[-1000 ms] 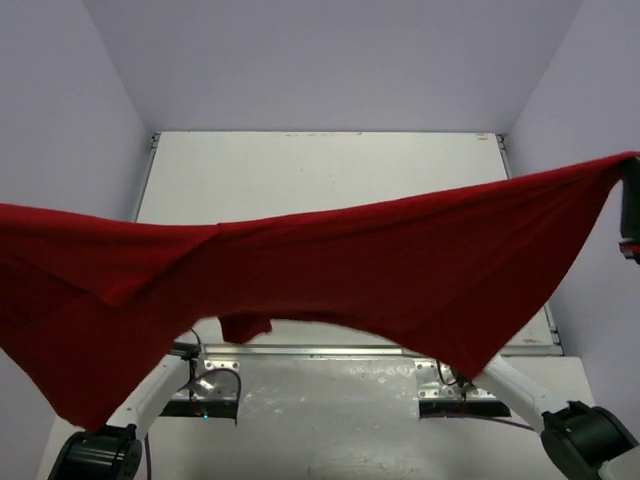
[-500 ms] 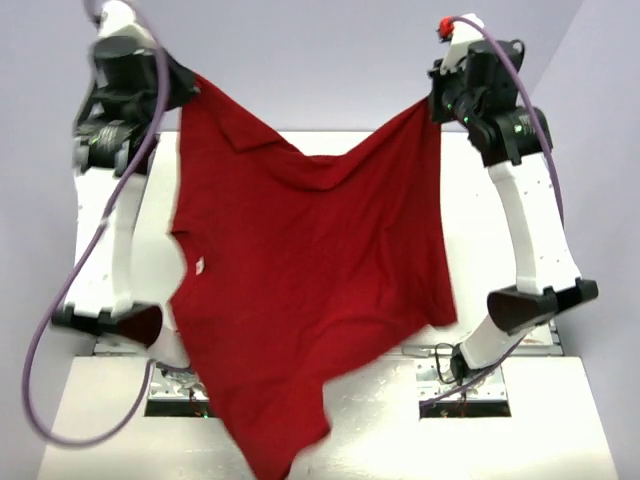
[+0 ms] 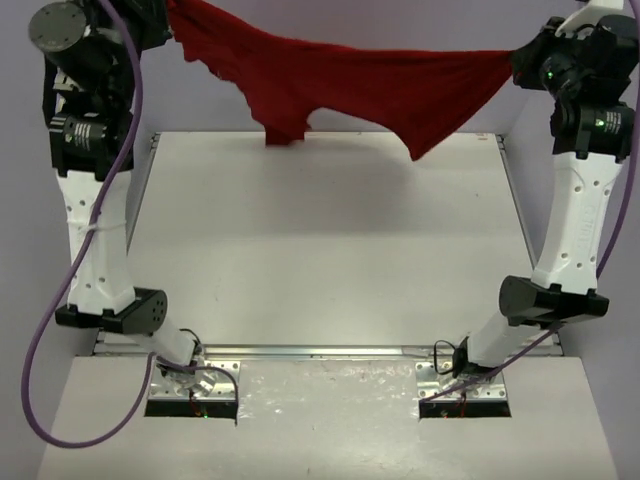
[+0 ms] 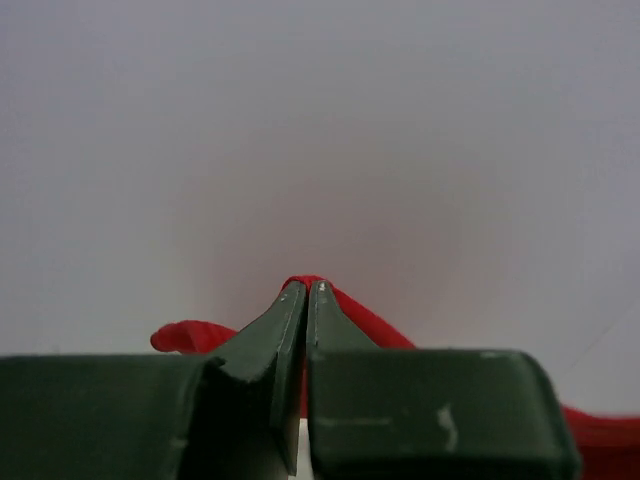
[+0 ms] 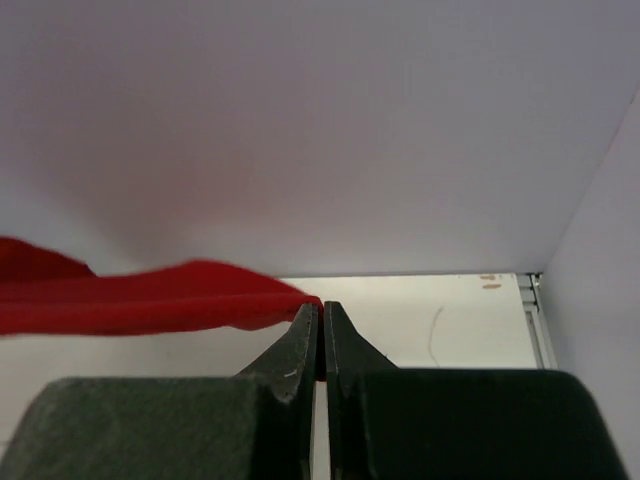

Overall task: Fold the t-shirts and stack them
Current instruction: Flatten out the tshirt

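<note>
The dark red t-shirt (image 3: 350, 85) hangs stretched in the air above the far edge of the table, held between both arms. My left gripper (image 3: 172, 22) is shut on its left end at the top left. My right gripper (image 3: 515, 60) is shut on its right end at the top right. Two points of cloth hang down near the far table edge. In the left wrist view the closed left gripper (image 4: 306, 290) pinches red cloth (image 4: 350, 315). In the right wrist view the closed right gripper (image 5: 320, 310) pinches a red fold (image 5: 150, 295).
The white table (image 3: 320, 240) lies below, with pale walls on the left, right and back. Both arm bases (image 3: 190, 385) are bolted at the near edge. A purple cable (image 3: 45, 330) loops down by the left arm.
Both arms have swung the shirt up and away from the camera to the far side. It hung low over the near edge before and now is stretched wide and high at the back.
</note>
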Robot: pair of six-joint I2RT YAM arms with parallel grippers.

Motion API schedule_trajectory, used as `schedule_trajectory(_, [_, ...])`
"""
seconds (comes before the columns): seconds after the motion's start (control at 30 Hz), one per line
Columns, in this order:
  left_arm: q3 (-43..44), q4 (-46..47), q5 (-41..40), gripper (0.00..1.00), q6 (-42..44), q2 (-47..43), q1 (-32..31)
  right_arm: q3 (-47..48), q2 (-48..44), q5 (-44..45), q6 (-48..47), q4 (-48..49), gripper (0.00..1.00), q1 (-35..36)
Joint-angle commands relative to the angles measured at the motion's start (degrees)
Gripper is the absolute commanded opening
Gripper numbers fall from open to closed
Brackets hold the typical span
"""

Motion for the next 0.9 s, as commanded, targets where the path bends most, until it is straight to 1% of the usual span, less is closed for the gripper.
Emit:
schedule_trajectory(0.0, [-8.6, 10.2, 5.2, 0.00, 1.6, -8.4, 0.7, -3.2, -3.1, -7.3, 2.8, 3.5, 0.01, -0.8])
schedule_trajectory(0.07, [-15.8, 12.6, 8.2, 0.00, 0.9, -13.4, 0.5, -7.4, -4.6, -10.6, 3.3, 3.4, 0.01, -1.3])
schedule_trajectory(0.1, [-23.4, 13.5, 7.7, 0.00, 0.9, -15.4, 0.4, -9.7, -5.8, -11.4, 3.7, 3.6, 0.01, -1.4])
schedule_trajectory(0.13, [-27.4, 14.0, 6.2, 0.00, 0.6, -19.8, 0.3, -12.7, -9.6, -11.6, 3.8, 4.2, 0.01, -1.4])
schedule_trajectory(0.17, [-35.7, 14.3, 5.8, 0.00, 0.6, -22.6, 0.4, -20.9, -12.1, -12.4, 4.5, 6.1, 0.01, -1.4])
schedule_trajectory(0.2, [-39.8, 14.2, 4.3, 0.00, 0.4, -28.2, 0.3, -25.5, -14.8, -13.0, 4.8, 7.1, 0.01, -1.5])
schedule_trajectory(0.23, [-44.4, 13.7, 2.9, 0.00, -1.3, -31.0, 0.3, -35.9, -20.6, -15.6, 5.9, 9.1, 0.01, -1.4])
schedule_trajectory(0.27, [-53.6, 13.3, 2.4, 0.00, -2.1, -34.1, 0.3, -41.9, -23.9, -16.4, 6.7, 10.4, 0.01, -1.4])
schedule_trajectory(0.3, [-58.1, 12.5, 2.2, 0.01, -4.7, -39.9, 0.3, -54.0, -30.9, -17.3, 8.1, 13.3, 0.01, -1.4])
schedule_trajectory(0.33, [-62.8, 11.9, 2.0, 0.01, -5.8, -42.7, 0.3, -59.4, -34.4, -17.8, 8.4, 14.6, 0.01, -1.4])
schedule_trajectory(0.37, [-71.2, 11.1, 1.4, 0.01, -7.5, -45.4, 0.3, -64.7, -37.5, -17.1, 9.0, 15.2, 0.01, -1.4])
schedule_trajectory(0.4, [-74.7, 8.2, 1.1, 0.01, -9.4, -50.1, 0.3, -69.3, -40.5, -16.9, 9.8, 15.7, 0.01, -1.4])
schedule_trajectory(0.43, [-78.2, 6.5, 0.4, 0.01, -12.2, -51.7, 0.3, -77.2, -45.4, -16.5, 10.4, 15.4, 0.01, -1.4])
schedule_trajectory(0.47, [-84.0, 4.8, 0.5, 0.01, -13.9, -53.4, 0.3, -80.9, -47.5, -16.1, 11.0, 15.0, 0.01, -1.4])
schedule_trajectory(0.5, [-86.6, 2.0, 1.2, 0.00, -16.0, -56.7, 0.3, -87.2, -49.5, -16.1, 11.7, 14.6, 0.01, -1.4])
schedule_trajectory(0.53, [-89.0, 0.3, 1.3, 0.01, -17.5, -58.2, 0.3, -90.1, -52.9, -16.0, 12.0, 14.2, 0.01, -1.4])
schedule_trajectory(0.57, [-92.9, -0.8, 1.8, 0.01, -18.5, -61.2, 0.3, -93.3, -54.4, -16.2, 12.3, 14.0, 0.01, -1.4])
schedule_trajectory(0.6, [-94.5, -3.1, 2.1, 0.01, -19.7, -62.8, 0.3, -98.6, -55.8, -15.7, 13.1, 12.8, 0.01, -1.4])
schedule_trajectory(0.63, [-95.9, -4.4, 2.1, 0.01, -20.4, -64.1, 0.3, -101.1, -56.6, -15.4, 13.3, 12.6, 0.01, -1.4])
schedule_trajectory(0.67, [-98.2, -6.3, 3.9, 0.02, -21.2, -66.4, 0.3, -105.8, -58.6, -14.6, 14.6, 12.1, 0.01, -1.4])
schedule_trajectory(0.77, [-101.7, -9.5, 8.8, 0.01, -23.3, -69.3, 0.3, -110.9, -62.1, -13.3, 16.2, 11.5, 0.01, -1.4])
schedule_trajectory(0.8, [-102.3, -10.6, 10.5, 0.01, -24.9, -69.8, 0.3, -111.8, -62.9, -12.4, 19.1, 10.1, 0.01, -1.4])
schedule_trajectory(0.87, [-103.7, -13.8, 10.7, 0.00, -26.7, -71.7, 0.3, -111.9, -65.4, -11.7, 20.8, 8.1, 0.01, -1.4])
